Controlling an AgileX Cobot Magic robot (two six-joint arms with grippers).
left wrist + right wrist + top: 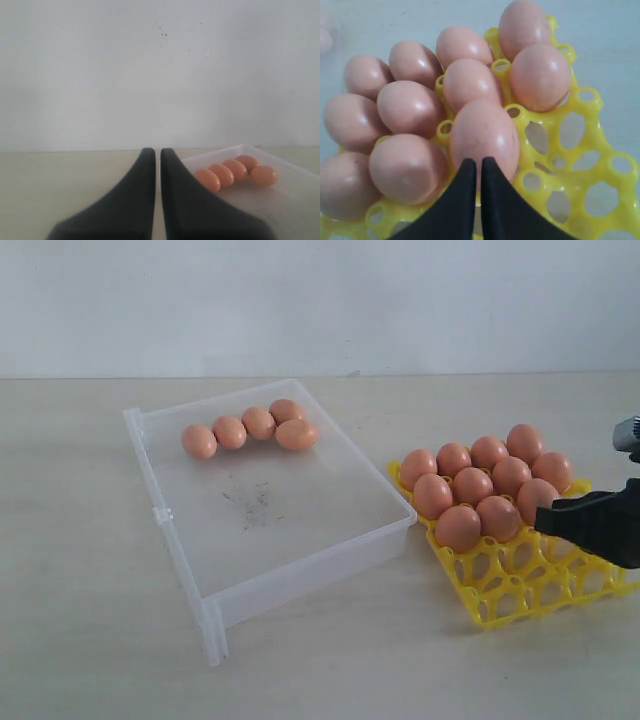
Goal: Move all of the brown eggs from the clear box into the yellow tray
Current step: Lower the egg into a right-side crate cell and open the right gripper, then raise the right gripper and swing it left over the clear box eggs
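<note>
Several brown eggs (258, 423) lie in a curved row at the far end of the clear box (300, 540). The yellow tray (520, 590) to its right holds several more eggs (472, 485) in its far rows, and its near cups are bare. My right gripper (542, 518) is shut and empty, its tips just over the tray's nearest egg (485, 132); in the right wrist view the right gripper (476, 161) points at that egg. My left gripper (155, 150) is shut on nothing, high over the table, left of the box's eggs (235, 170). It is out of the exterior view.
The box's floor (255, 505) has dark scuffs at its middle. A rim flap (212, 635) sticks out at the box's near corner. The pale table (90, 620) runs to a white wall behind.
</note>
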